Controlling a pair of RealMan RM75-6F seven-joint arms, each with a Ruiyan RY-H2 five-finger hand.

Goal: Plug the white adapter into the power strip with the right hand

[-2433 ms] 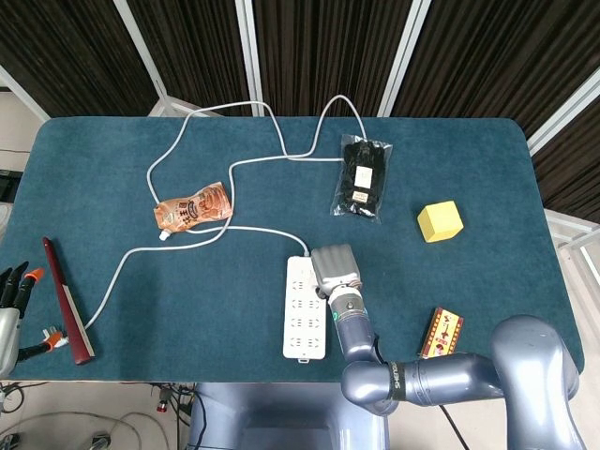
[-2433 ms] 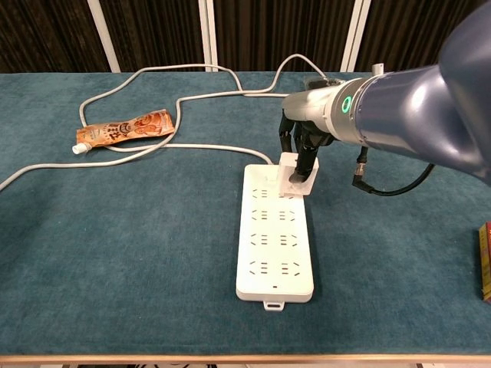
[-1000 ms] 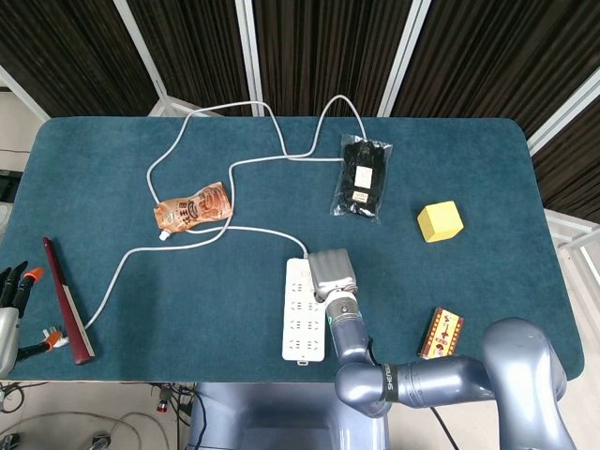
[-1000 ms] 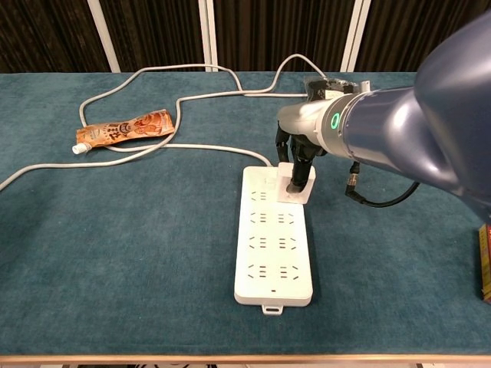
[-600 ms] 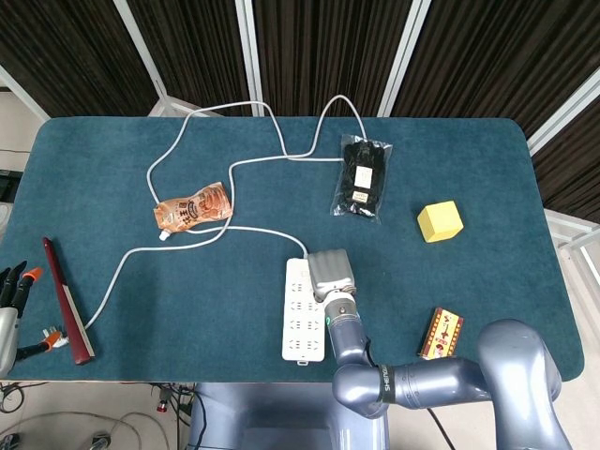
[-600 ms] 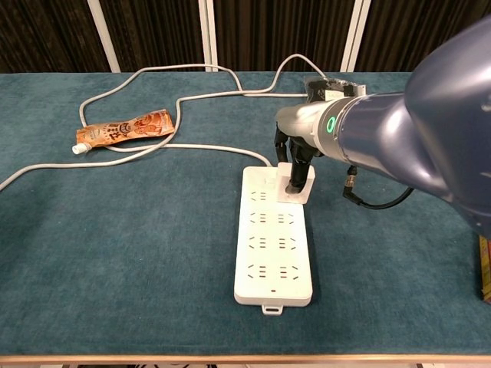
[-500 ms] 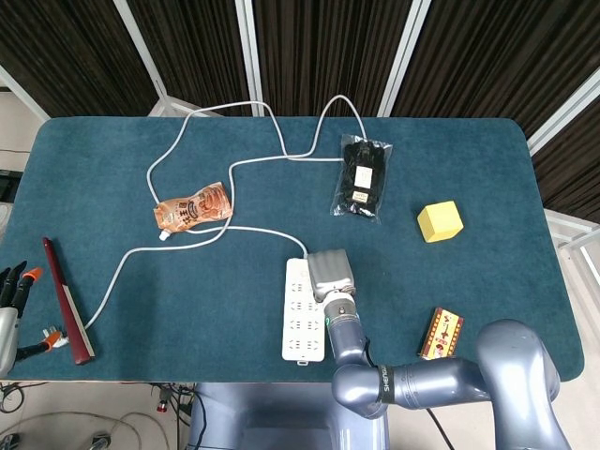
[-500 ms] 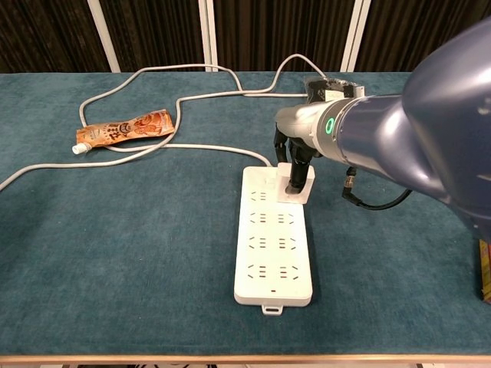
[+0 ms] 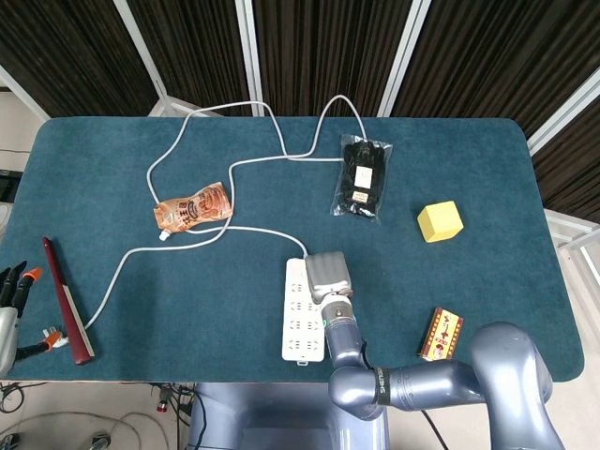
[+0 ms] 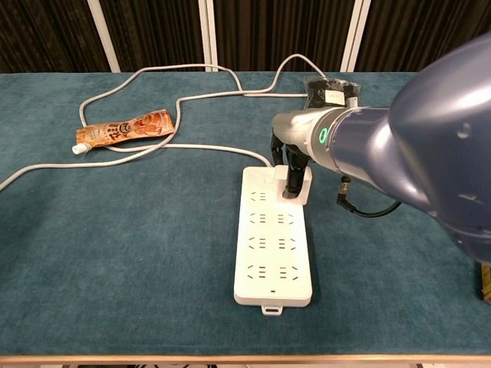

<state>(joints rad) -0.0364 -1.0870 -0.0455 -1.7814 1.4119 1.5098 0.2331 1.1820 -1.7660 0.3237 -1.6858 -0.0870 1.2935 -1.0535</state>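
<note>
white adapter (image 10: 301,182) mostly hidden by right robot hand (image 10: 290,162); seating unclear.

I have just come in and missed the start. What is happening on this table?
The robot's right hand holds a white adapter at the far right corner of the power strip, pressing it onto the sockets there. Whether it is fully seated cannot be told. The left hand hovers over the table's left end, near a red stick, holding nothing.

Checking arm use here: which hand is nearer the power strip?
Right. The right hand holds the adapter on the power strip's far end; the left hand is over the table's left end.
</note>
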